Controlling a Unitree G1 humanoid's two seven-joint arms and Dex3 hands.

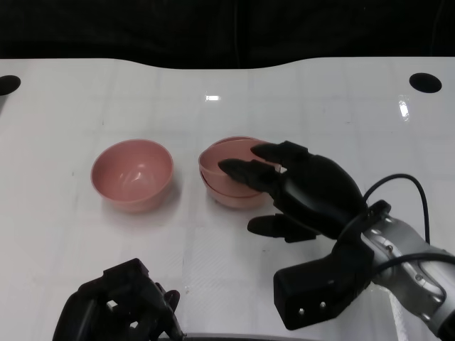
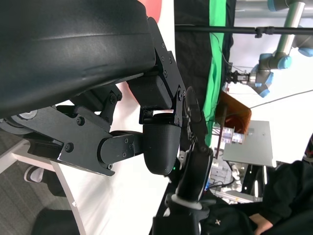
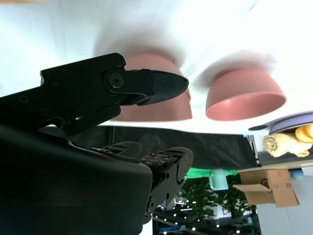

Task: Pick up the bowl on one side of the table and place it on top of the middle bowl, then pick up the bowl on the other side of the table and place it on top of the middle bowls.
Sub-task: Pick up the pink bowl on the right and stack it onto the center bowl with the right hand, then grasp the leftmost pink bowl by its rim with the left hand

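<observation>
The two nested pink plastic bowls (image 1: 231, 177) sit mid-table, the upper one tilted in the lower and not seated flush. My right hand (image 1: 302, 188), black and many-fingered, is at their right rim: fingers reach over the rim into the top bowl while the thumb (image 1: 274, 226) hangs low and apart on the near side. From the head view I can't tell if the fingers actually pinch the rim or just rest on it; the right wrist view shows an open gap between fingers and thumb, so I judge it has let go or is about to.

The single pink plastic bowl (image 1: 133, 174) stands upright to the left, well apart from the stack, on the glossy white table (image 1: 320, 106). My left hand (image 1: 121, 302) sits low at the near edge, fingers curled in, nothing in them.

Risks:
- pulling my right fingers out could snag the tilted rim and drag or flip the top bowl;
- a crooked stack leaves a poor seat for the third bowl, which could slide off;
- the glossy table lets the stack skate if nudged;
- my left hand's reach could knock the left bowl away.

No readable brands, labels or writing on the bowls, hands or table.
</observation>
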